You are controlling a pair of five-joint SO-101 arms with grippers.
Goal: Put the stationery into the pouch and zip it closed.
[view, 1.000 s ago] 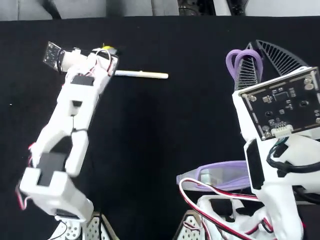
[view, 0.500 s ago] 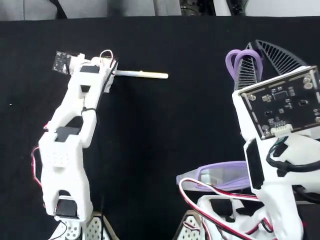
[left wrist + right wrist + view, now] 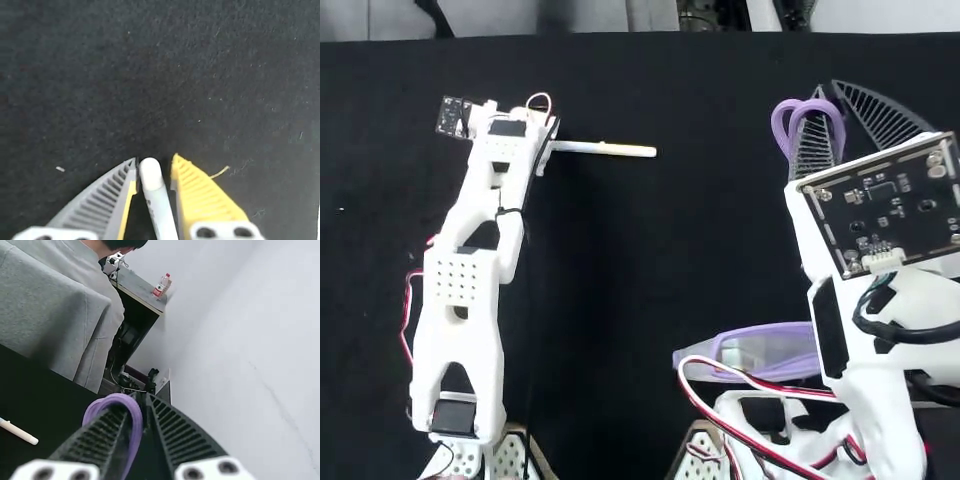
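Left gripper (image 3: 154, 162), at the pen's (image 3: 605, 149) left end: fingers slightly apart and straddling the tip. The grey finger (image 3: 107, 200) touches the barrel, with a slim dark gap at the yellow finger (image 3: 197, 197). We judge it not yet clamped.

The pen lies flat on the black desk (image 3: 650, 250). It is a slim white stick with a round barrel and a paler, yellowish right end. We expect it to be light, rigid and smooth, so it is likely to roll or pivot if pinched at the very tip. A hold further along the barrel should be steadier. The ribbed finger faces ought to help the grip, and the desk cover looks like felt, with lint on it.

The pouch (image 3: 760, 352) is well right of the pen, down by the arm bases. It has lilac trim and a clear panel, and looks soft and floppy, so it probably sags unless held by the rim.

Right gripper (image 3: 139, 405), far right of the pen: dark ribbed fingers pinched together on a purple loop (image 3: 790, 118), thin and flexible, which we take to be separate from the pouch
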